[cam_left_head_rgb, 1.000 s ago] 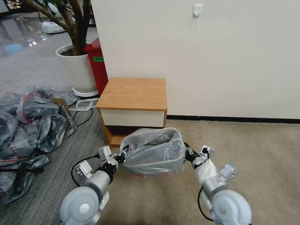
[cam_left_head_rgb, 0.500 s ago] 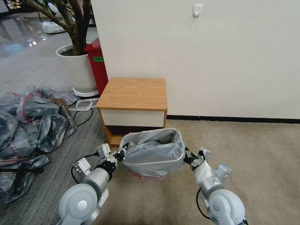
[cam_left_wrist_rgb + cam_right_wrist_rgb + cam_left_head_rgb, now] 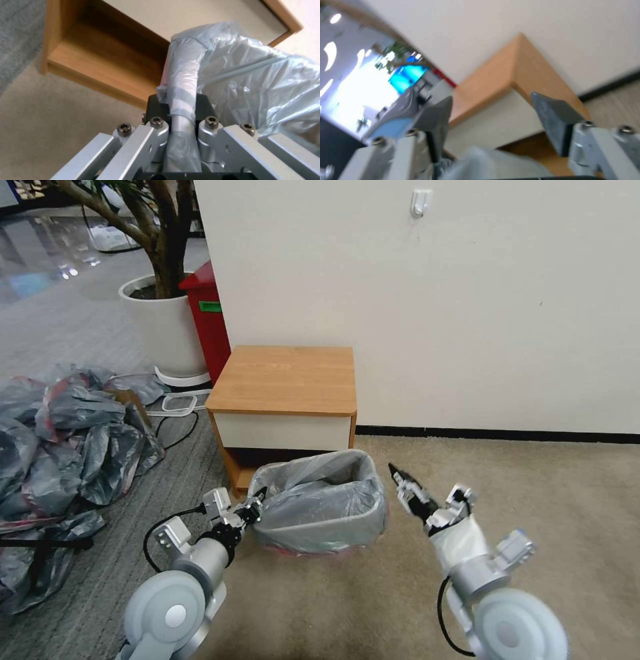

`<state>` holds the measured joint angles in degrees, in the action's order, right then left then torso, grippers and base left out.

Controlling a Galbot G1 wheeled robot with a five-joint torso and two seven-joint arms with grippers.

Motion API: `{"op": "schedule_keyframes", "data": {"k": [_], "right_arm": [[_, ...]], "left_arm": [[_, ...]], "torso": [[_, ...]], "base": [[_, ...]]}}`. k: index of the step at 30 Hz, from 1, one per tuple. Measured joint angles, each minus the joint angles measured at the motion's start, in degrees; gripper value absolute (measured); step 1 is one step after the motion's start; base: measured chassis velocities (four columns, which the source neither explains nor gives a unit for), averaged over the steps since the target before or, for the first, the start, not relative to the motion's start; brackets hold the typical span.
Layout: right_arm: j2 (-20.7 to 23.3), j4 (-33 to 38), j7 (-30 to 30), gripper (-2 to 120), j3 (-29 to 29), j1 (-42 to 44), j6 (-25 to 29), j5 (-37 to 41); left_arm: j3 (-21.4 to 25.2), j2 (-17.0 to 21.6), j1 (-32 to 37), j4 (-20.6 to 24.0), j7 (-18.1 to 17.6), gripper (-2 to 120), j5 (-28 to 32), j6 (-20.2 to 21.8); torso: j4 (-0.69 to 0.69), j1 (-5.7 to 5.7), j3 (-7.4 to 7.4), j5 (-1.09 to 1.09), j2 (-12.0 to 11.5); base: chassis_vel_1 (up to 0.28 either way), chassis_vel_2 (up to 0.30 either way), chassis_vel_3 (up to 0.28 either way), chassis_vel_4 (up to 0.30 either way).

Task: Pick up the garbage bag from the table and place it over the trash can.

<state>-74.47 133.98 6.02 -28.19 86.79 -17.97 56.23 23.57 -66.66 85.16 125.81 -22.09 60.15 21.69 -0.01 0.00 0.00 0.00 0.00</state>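
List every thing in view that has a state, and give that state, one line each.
garbage bag: draped over the bin, mouth open.
trash can: upright on the floor, rim covered by the bag.
table: top bare, drawer panel closed.
left claw: shut on the bagged rim.
right claw: open, clear of the bag.
heap of bags: crumpled on the floor.

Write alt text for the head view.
The garbage bag is draped over the trash can on the carpet before the table. The left end effector pinches the bag's rim; the right end effector is open, beside the can.
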Motion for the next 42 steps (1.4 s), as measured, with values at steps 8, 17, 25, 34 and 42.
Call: {"op": "schedule_keyframes", "data": {"k": [8, 17, 25, 34, 42], "right_arm": [[15.2, 3.6, -4.0, 76, 7.2, -12.5, -7.4, -0.2], [24.1, -0.7, -6.1, 46, 28.6, -31.1, -13.4, -9.5], [22.9, -5.0, -2.2, 13, 44.4, -43.2, -22.6, -15.3], [22.1, -11.2, 2.7, 0, 50.6, -47.8, -22.9, -15.2], [22.6, -14.2, 5.0, 0, 53.8, -49.6, -22.9, -15.2]], "left_arm": [[-2.8, 1.6, -0.7, -0.2, 0.9, 7, -6.7, -0.4], [-6.0, 2.6, -1.0, 0.0, 2.7, 7, -16.4, -1.6], [-8.3, 3.0, -1.6, -0.1, 4.7, 7, -24.7, -2.3], [-8.4, 2.9, -1.0, -0.1, 6.8, 7, -28.3, -3.3], [-8.1, 2.9, -0.6, 0.8, 7.8, 7, -29.6, -3.9]], "torso": [[0.00, 0.00, 0.00, 0.00, 0.0], [0.00, 0.00, 0.00, -0.01, 0.0], [0.00, 0.00, 0.00, -0.01, 0.0], [0.01, 0.00, 0.00, -0.01, 0.0], [0.00, 0.00, 0.00, 0.00, 0.0]], "base": [[0.000, 0.000, 0.000, 0.000], [0.000, 0.000, 0.000, 0.000], [0.000, 0.000, 0.000, 0.000], [0.000, 0.000, 0.000, 0.000], [0.000, 0.000, 0.000, 0.000]]}}
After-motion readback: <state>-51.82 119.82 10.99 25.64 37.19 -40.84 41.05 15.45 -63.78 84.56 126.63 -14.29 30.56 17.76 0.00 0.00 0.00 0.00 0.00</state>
